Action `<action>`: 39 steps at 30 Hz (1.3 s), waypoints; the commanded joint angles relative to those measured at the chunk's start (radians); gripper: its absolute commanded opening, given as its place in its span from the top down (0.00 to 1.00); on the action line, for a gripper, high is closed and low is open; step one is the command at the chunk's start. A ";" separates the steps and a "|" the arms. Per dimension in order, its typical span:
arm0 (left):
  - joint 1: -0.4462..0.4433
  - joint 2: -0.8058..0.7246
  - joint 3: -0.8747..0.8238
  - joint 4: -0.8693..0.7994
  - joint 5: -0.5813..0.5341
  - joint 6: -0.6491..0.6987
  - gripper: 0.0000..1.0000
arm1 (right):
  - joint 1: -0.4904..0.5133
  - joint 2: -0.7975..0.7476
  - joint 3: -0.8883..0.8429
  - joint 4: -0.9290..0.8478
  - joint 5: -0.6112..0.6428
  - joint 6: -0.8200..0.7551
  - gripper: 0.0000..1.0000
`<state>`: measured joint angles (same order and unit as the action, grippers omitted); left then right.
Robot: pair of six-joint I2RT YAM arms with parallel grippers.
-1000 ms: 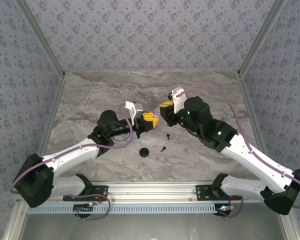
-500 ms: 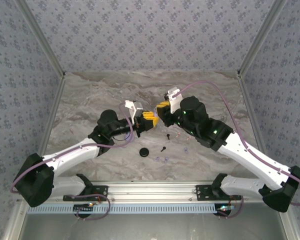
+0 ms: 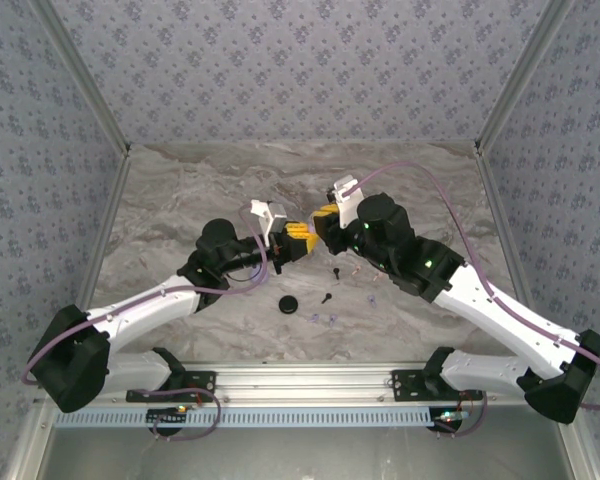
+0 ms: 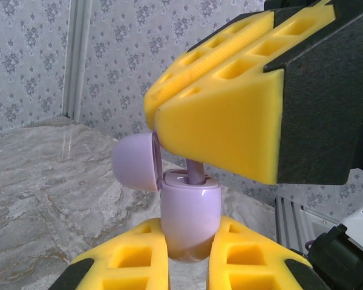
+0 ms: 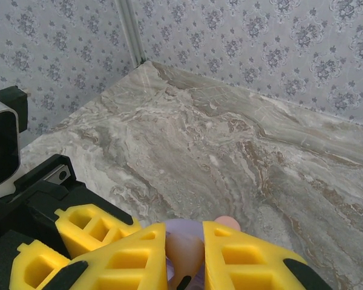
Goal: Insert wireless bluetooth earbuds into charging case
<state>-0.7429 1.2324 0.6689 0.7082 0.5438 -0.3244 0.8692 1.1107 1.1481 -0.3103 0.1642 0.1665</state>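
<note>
I see left end effector (image 4: 189, 232) clamped on lilac charging case (image 4: 190, 211), lid (image 4: 136, 162) open. Right end effector (image 5: 184, 254) just above the case, pinched on lilac earbud (image 4: 195, 172), its lower end inside the case's open top. Black earbud (image 3: 327, 297) lies on surface (image 3: 180, 200) nearside of the case

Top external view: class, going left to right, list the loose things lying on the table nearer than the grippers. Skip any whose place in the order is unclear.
Black case → nearer black earbud → lilac earbud.
</note>
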 commanded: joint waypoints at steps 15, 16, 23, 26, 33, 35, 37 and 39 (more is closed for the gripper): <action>-0.012 0.002 0.028 0.062 -0.001 -0.009 0.96 | 0.005 0.005 -0.015 0.003 -0.047 0.019 0.79; -0.012 0.001 0.028 0.062 -0.001 -0.009 0.96 | 0.005 0.007 -0.014 0.008 -0.048 0.022 0.79; -0.012 0.002 0.025 0.065 0.000 -0.011 0.96 | 0.002 0.014 -0.015 0.036 -0.070 0.042 0.79; -0.012 0.000 0.023 0.068 0.000 -0.010 0.96 | 0.002 0.018 -0.013 0.023 -0.069 0.040 0.79; -0.012 -0.008 0.020 0.071 -0.002 -0.006 0.96 | 0.000 0.012 -0.007 -0.019 -0.055 0.032 0.79; -0.012 -0.008 0.019 0.072 -0.002 -0.004 0.96 | -0.002 0.006 -0.005 -0.030 -0.046 0.028 0.79; -0.011 -0.008 0.018 0.071 -0.001 -0.003 0.96 | -0.005 0.001 -0.002 -0.039 -0.042 0.023 0.79; -0.011 -0.008 0.017 0.070 0.000 -0.001 0.96 | -0.009 -0.002 0.001 -0.052 -0.039 0.018 0.79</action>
<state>-0.7467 1.2327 0.6685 0.7067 0.5373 -0.3275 0.8650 1.1175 1.1416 -0.2867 0.1314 0.1932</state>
